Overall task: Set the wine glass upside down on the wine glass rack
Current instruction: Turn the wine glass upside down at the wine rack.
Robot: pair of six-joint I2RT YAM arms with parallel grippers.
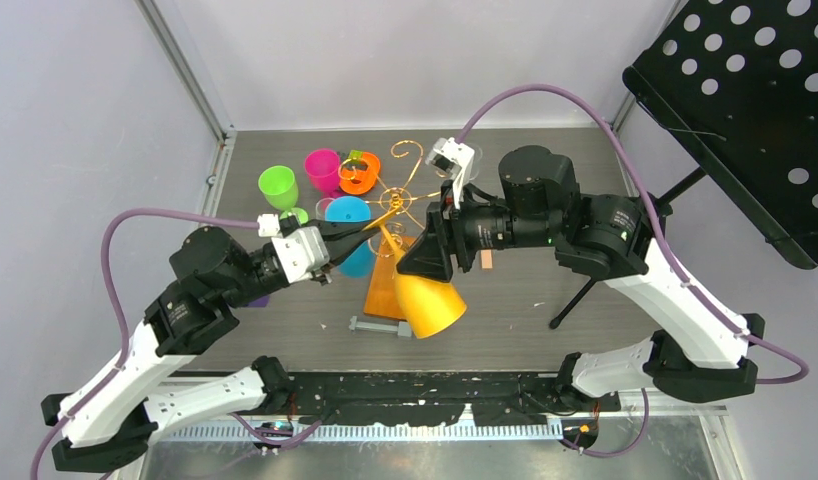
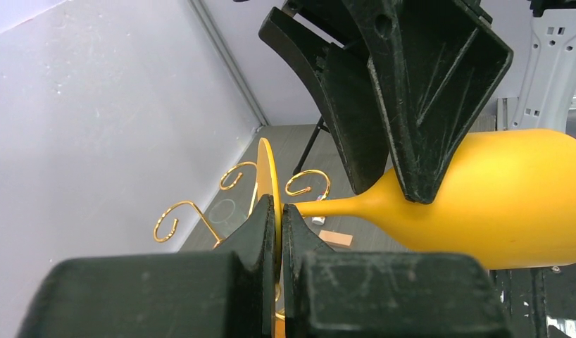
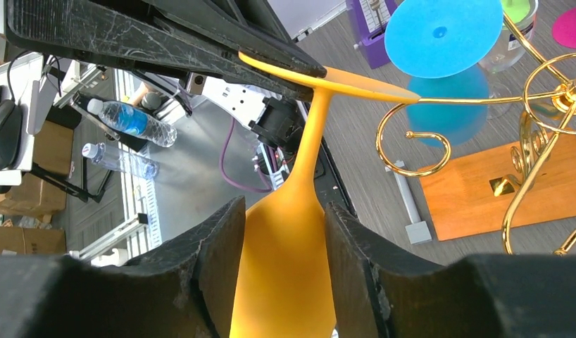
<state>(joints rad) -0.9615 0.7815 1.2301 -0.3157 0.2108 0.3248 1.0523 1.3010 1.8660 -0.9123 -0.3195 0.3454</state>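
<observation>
Wine glass [image 1: 431,300]: yellow, held in the air over the near end of the rack's base, about mid-worktop, slightly towards its near edge
Long axis: foot towards the rack's stem, bowl mouth towards the near edge and a little right; it lies tilted, not yet fully inverted
Left gripper [image 2: 279,211]: pressed together on the thin disc of the foot, pinching it edge-on
Right gripper [image 3: 285,211]: jaws lie against both sides of the bowl where it narrows into the stem; it reads as a grip
Wine glass rack [image 1: 411,188]: gold scrolled arms above an orange base, towards the far edge from the glass; a blue glass [image 3: 440,32] already hangs on the arm to the left
Deciding relation: in the right wrist view the foot's rim sits at the end of a free scrolled arm; whether they touch I cannot tell
Nearer arm: both are on the glass, the left at the rack end, the right at the bowl end
Judgement: the foot must slide along that arm, stem between the wires
Risk: the pinched foot may snag on the scroll
</observation>
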